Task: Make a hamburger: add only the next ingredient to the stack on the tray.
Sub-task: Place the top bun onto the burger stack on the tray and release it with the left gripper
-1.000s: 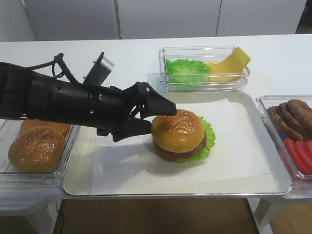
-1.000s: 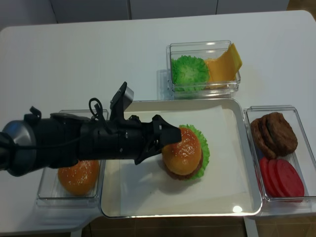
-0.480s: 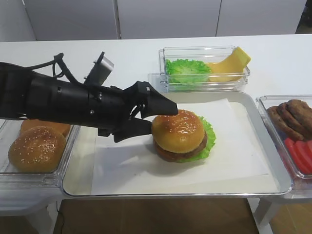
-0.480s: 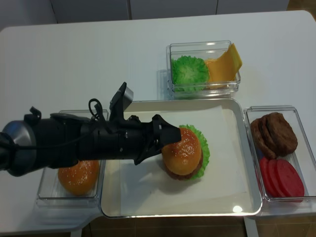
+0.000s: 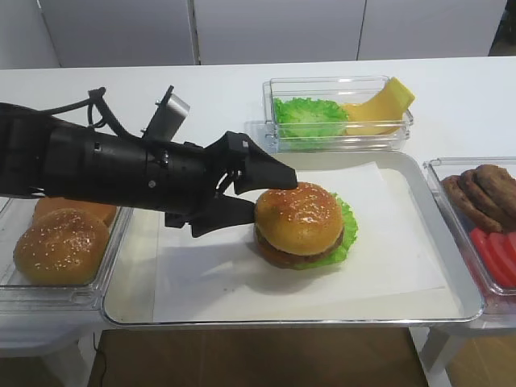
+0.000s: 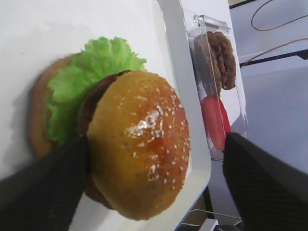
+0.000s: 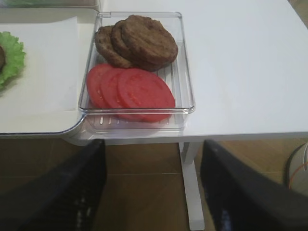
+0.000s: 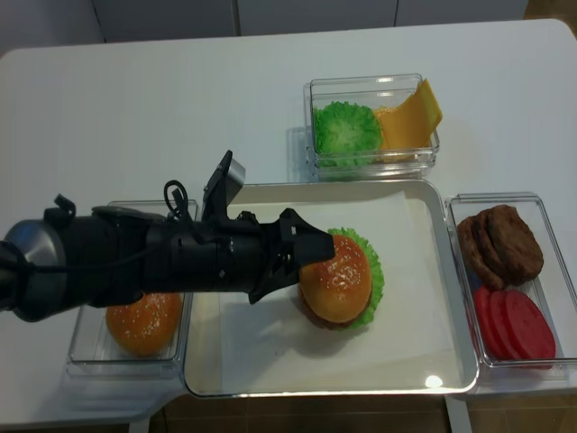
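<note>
White tabletop runs under everything, with pale cabinet fronts behind it at the far edge. On it sits the tray [image 5: 451, 266], and near the middle of its paper liner stands the stack [image 5: 302, 251]: lettuce frilling out on the right, the patty above it, and now the next ingredient [image 5: 299, 218], the sesame bun top, resting on the patty.

Compared with a second ago, the bun top has shifted a little to the right and sits more squarely over the patty, and the left gripper [image 5: 256, 196] has nudged with it. Its fingers are spread as wide as they go, one on the far side and one on the near side of the bun's left edge; the left wrist view shows a clear gap on one side, while the other finger lies right beside the bun, so nothing seems gripped. I judge the bun top as released and the step as essentially done; what remains is for the arm to back off leftward without dragging the bun.

Right gripper [image 7: 151, 190] hangs off the table's near right edge, below the bin of patties and tomato slices [image 7: 139, 67], fingers parted and empty.
</note>
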Controlling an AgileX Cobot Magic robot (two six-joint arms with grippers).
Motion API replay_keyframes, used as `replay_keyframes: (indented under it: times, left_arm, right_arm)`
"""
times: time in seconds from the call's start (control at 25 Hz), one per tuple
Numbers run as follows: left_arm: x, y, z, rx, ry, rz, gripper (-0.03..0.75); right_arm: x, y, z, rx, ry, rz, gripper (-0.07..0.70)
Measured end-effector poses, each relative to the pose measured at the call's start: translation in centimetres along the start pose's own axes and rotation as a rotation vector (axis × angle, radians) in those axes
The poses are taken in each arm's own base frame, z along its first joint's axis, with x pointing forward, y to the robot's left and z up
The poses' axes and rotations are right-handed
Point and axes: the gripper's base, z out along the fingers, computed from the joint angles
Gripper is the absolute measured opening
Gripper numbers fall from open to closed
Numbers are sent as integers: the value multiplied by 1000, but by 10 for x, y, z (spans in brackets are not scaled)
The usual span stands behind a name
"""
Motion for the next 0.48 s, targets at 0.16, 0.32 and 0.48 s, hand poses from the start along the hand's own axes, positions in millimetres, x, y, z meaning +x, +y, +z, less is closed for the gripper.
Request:
replay_keyframes:
  times: [0.16,0.32,0.48]
  left_arm:
    - [-1,1,0,-13,-8,-1,648]
    - [-3,5,0,-51,-32,13,648]
    - [-4,6,0,-72,-44,42,647]
  right_arm:
    - [0,0,0,0,0,2,467]
    - [0,0,0,0,0,2,467]
    - [0,0,0,0,0,2,467]
